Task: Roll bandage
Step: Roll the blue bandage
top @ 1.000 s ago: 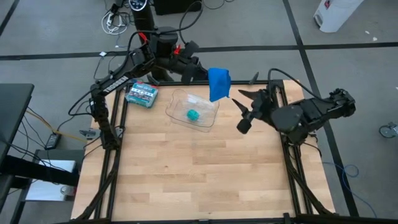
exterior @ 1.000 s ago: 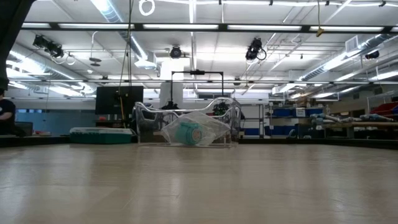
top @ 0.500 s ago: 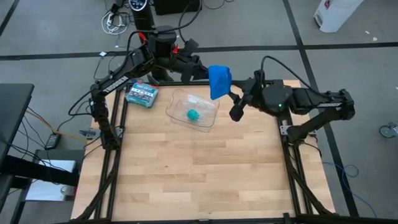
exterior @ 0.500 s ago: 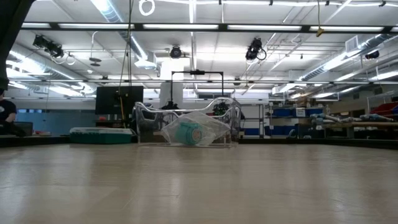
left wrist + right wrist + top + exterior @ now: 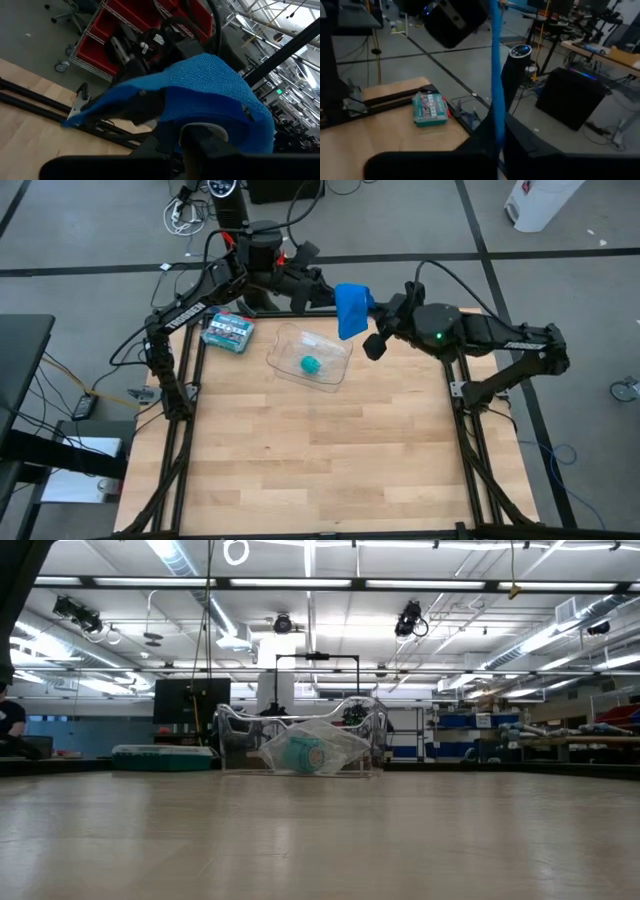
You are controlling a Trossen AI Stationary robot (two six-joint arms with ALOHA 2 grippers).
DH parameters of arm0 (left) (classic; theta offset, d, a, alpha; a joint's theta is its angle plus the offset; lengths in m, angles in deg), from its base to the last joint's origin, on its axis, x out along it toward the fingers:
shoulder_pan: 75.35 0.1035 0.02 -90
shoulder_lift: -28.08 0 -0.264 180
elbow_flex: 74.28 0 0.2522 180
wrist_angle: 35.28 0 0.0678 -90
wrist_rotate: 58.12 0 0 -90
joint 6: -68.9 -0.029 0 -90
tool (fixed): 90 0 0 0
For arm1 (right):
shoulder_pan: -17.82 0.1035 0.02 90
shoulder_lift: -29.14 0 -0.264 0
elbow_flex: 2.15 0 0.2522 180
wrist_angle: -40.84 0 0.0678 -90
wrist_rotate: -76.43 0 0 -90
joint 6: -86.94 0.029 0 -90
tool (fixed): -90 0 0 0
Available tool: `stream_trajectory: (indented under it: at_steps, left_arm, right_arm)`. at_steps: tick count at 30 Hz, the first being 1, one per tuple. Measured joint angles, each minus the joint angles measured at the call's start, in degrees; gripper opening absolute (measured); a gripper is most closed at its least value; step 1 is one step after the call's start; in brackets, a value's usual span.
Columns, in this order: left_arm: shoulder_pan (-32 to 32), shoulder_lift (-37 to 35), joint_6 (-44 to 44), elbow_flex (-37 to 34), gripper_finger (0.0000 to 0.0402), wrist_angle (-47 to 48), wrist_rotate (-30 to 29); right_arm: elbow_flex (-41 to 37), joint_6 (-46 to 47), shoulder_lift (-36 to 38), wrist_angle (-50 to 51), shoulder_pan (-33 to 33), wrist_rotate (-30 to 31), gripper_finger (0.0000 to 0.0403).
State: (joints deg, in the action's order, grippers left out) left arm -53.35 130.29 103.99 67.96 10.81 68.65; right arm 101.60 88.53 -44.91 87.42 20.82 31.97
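Note:
The bright blue bandage (image 5: 351,310) hangs in the air over the table's far edge, between both grippers. My left gripper (image 5: 333,294) reaches in from the far left and is shut on it; in the left wrist view the blue cloth (image 5: 210,85) drapes over its fingers. My right gripper (image 5: 366,326) comes from the right and is shut on the strip (image 5: 495,60), which shows edge-on in the right wrist view. Neither the grippers nor the bandage appear in the low view. My left gripper holds the bandage by its upper part (image 5: 220,107), coming in level from the table's far left. The cloth folds over the fingers (image 5: 200,134) and hides the pinch itself. The bandage is clear of the table. My right gripper pinches the strip (image 5: 495,117) between its two fingers, coming roughly level from the table's right. The cloth stands edge-on between the fingers and runs straight on toward the left gripper (image 5: 452,15). It is lifted clear of the table.
A clear plastic tray (image 5: 285,360) with a small teal roll (image 5: 311,365) stands at the table's far middle, below the bandage. A green-and-white box (image 5: 228,330) lies at the far left. The low view shows the tray (image 5: 300,750) and the box (image 5: 165,757) at the far edge.
My right gripper has moved from just front-right of the hanging bandage, mostly toward the far edge and slightly left, up to it, and its spread fingers have shut on the strip. The left gripper and the bandage have stayed in place.

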Motion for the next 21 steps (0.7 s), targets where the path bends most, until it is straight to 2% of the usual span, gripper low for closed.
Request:
stream_trajectory:
  at_steps: [3, 6, 12, 16, 21]
  left_arm:
    - [0.0, 0.0, -0.19, -0.02, 0.0026, 0.19, -0.01]
    - [0.0, 0.06, -1.0, -0.02, 0.0026, 0.72, 0.01]
    - [0.0, 0.22, -4.63, -0.02, 0.0026, 6.1, -0.12]
    - [0.0, 0.22, -6.94, -0.02, 0.0026, 9.49, -2.91]
    - [0.02, 0.26, -8.07, -0.04, 0.0026, 11.25, -8.5]
  right_arm:
    - [0.0, -3.68, 0.53, -2.68, -2.78, -1.17, 0.0013]
    - [0.0, -8.73, 0.77, -6.59, -6.03, -4.98, 0.0006]
    - [0.0, -16.07, 2.15, -19.75, -10.37, -11.16, 0.0002]
    - [0.01, -19.75, 3.15, -30.31, -10.87, -20.79, 0.0001]
    - [0.02, -16.85, 3.39, -36.11, -9.47, -33.85, 0.0001]
